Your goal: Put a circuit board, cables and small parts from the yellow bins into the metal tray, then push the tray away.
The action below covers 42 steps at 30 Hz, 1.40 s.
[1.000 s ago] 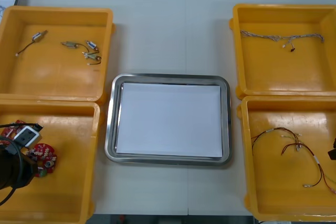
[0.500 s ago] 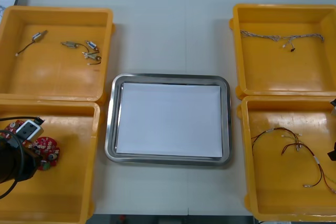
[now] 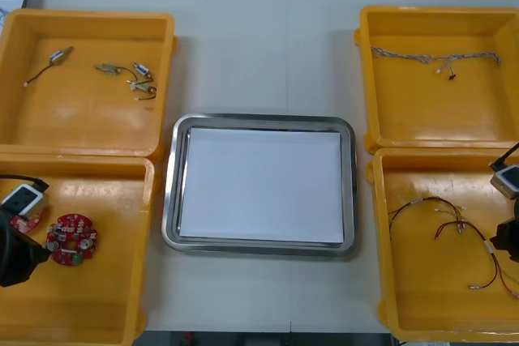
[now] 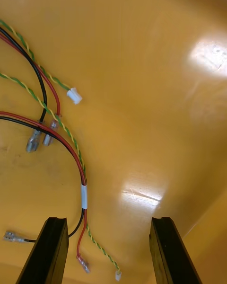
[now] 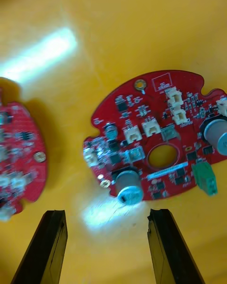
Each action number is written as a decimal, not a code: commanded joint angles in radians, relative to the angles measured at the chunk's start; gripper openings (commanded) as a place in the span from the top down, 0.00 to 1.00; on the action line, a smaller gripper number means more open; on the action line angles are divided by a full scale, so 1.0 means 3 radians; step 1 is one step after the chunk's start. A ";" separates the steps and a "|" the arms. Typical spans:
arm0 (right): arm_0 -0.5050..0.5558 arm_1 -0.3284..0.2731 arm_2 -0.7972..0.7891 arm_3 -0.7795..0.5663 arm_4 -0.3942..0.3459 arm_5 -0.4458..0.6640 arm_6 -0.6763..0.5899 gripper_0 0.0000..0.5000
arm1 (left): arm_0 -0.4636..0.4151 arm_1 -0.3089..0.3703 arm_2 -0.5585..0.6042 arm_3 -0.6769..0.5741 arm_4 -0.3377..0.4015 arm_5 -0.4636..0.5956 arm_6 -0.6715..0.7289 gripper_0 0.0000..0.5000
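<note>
Yellow bins [image 3: 122, 297]: circuit board [image 5: 142, 135] just beyond open left tool [image 5: 106, 212]; right tool [image 4: 108, 219] open, empty.

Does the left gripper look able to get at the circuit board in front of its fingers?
Probably yes. The left gripper is open just short of the board, which lies flat and uncovered on the bin floor; a second board lies apart.

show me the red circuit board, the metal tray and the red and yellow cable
round red circuit board [image 3: 71, 240], front view, centre of its face
metal tray [image 3: 170, 200], front view, bare left rim
red and yellow cable [image 4: 83, 196], right wrist view, white band around its wires
</note>
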 commanded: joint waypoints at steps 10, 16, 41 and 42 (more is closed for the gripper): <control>0.0241 0.0065 0.0260 0.0066 0.0167 -0.0320 0.0029 0.00 | 0.0009 -0.0037 0.0293 -0.0399 0.0383 0.0375 0.0105 0.00; 0.0236 0.0096 0.0321 0.0148 0.0192 -0.0438 0.0070 0.00 | 0.0122 -0.0283 0.0211 -0.0410 0.0383 0.0227 0.0319 0.00; 0.0231 0.0168 0.0332 0.0219 0.0228 -0.0443 0.0095 0.53 | 0.0628 -0.0497 -0.0203 -0.0440 -0.0037 -0.0484 0.0826 0.00; 0.0231 0.0168 0.0332 0.0219 0.0228 -0.0443 0.0090 0.76 | 0.0618 -0.0497 -0.0229 -0.0451 -0.0088 -0.0484 0.0882 0.00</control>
